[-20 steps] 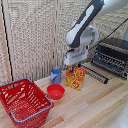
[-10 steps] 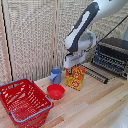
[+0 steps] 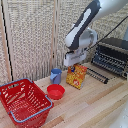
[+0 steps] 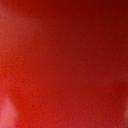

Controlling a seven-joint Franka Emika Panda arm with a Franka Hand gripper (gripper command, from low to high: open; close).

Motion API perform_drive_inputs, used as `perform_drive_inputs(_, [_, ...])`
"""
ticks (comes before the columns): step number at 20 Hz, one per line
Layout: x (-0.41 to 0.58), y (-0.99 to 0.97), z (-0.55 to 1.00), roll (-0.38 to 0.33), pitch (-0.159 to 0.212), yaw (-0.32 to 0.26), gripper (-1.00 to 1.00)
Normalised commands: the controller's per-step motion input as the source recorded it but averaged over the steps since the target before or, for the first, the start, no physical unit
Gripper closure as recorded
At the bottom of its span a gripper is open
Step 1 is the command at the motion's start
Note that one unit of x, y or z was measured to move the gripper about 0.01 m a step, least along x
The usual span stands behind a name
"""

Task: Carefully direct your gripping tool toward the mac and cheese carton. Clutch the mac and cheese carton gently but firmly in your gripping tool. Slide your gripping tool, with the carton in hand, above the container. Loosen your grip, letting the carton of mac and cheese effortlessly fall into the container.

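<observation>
The mac and cheese carton [image 3: 77, 78] stands upright on the wooden table, orange-yellow with red and blue print, to the exterior view's right of the blue cup. My gripping tool [image 3: 73, 65] is directly above it, with the fingers down at the carton's top edge. The fingers are too small and blurred to show whether they press on the carton. The wrist view is filled by a blurred red-orange surface [image 4: 64, 64] very close to the camera. The red basket [image 3: 31, 113], with lattice sides and a grey-blue rim handle, sits at the exterior view's lower left, apart from the carton.
A blue cup [image 3: 56, 76] and a small red bowl [image 3: 55, 91] stand between the basket and the carton. A dark toaster oven [image 3: 111, 56] sits at the exterior view's right. A slatted screen [image 3: 30, 40] stands behind the table.
The gripping tool has come down a little onto the top of the carton. The carton has shifted slightly; the cup, bowl and basket have not moved.
</observation>
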Motion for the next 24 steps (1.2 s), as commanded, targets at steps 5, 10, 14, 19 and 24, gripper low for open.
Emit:
perform_drive_inputs(5, [0.022,-0.04,0.97,0.0,0.062,-0.17,1.0])
perform_drive_inputs(10, [0.266,0.06,0.93,0.001,0.071,-0.126,1.0])
perform_drive_inputs(14, [0.386,0.41,0.93,0.006,0.038,-0.104,1.0])
perform_drive_inputs(19, [0.298,0.75,0.83,0.032,0.015,-0.053,1.0])
perform_drive_inputs(24, [0.194,0.85,0.68,0.009,0.052,-0.007,1.0])
